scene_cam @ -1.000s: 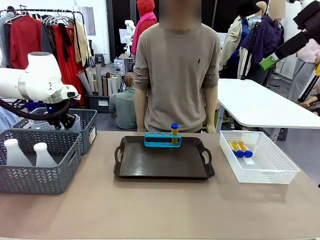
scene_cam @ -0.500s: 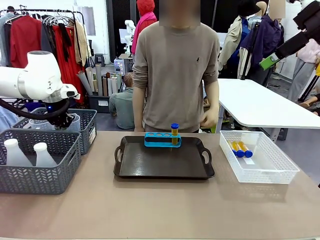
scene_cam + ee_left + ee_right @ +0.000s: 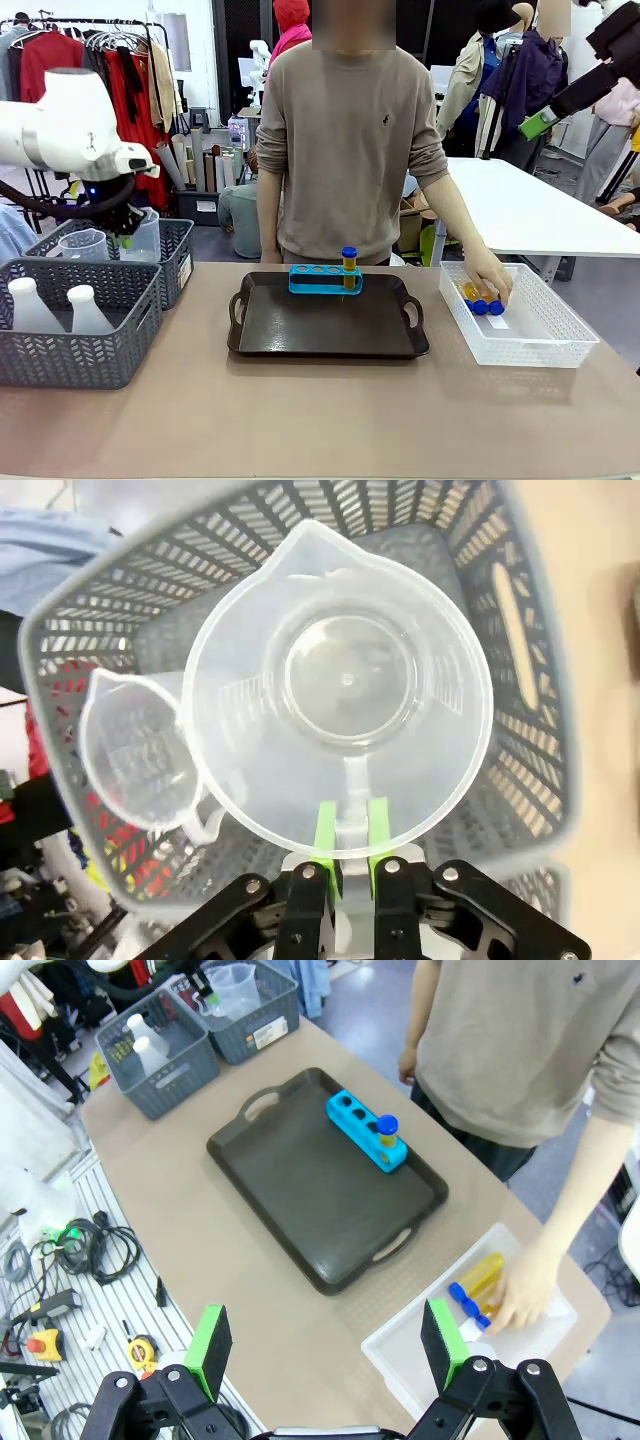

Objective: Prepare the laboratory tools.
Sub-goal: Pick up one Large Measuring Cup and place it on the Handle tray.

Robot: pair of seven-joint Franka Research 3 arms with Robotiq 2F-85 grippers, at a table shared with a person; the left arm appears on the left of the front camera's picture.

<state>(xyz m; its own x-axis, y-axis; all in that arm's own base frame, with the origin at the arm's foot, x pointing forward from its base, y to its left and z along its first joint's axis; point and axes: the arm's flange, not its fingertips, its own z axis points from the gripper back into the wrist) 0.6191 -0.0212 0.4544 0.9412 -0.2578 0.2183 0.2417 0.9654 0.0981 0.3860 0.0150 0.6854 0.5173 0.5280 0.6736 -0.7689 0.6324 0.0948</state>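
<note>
L gripper (image 3: 351,832): fingers (image 3: 326,830) pinched narrow on handle of clear measuring beaker (image 3: 340,680), mouth toward cam, over far grey basket (image 3: 520,650). In same basket, a second beaker (image 3: 135,745) at 8 o'clock of the held one. Front view: L gripper (image 3: 118,222) at 10 o'clock of tray (image 3: 330,325). At tray's 9 o'clock, near grey basket (image 3: 75,345) w/ two conical flasks (image 3: 30,308). At tray's 12 o'clock edge, blue rack (image 3: 325,279); one yellow tube (image 3: 349,268) upright in its right-end hole. At tray's 3 o'clock, white mesh basket (image 3: 530,335); person's hand (image 3: 488,282) inside, on blue-capped tubes (image 3: 480,303), count unclear. R gripper (image 3: 325,1345): fingers wide apart, holding nothing, high above tabletop (image 3: 170,1190).
</note>
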